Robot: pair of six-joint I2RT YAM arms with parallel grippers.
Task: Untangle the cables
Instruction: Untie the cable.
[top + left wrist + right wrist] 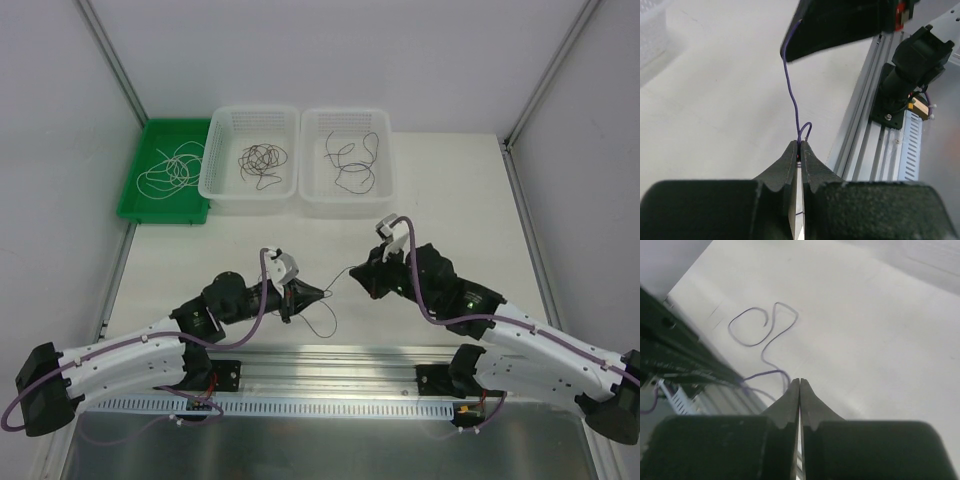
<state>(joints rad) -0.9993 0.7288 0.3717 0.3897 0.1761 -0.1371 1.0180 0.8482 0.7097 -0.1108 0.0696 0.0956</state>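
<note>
A thin dark purple cable (336, 282) is stretched in the air between my two grippers over the table's near middle. My left gripper (318, 293) is shut on one part of it; in the left wrist view the cable (792, 90) rises from the pinched fingertips (800, 146) toward the right gripper's dark fingers (840, 25). My right gripper (352, 272) is shut too, with the cable (767, 342) leaving beside its tips (799, 381) and curling in a loose loop on the table. A slack end (322, 325) hangs below the left gripper.
At the back stand a green tray (135, 195) with a whitish cable (170, 172), a white basket (225, 190) with a dark tangle (262, 160), and a second white basket (385, 195) with a loose dark cable (352, 160). An aluminium rail (330, 365) runs along the near edge.
</note>
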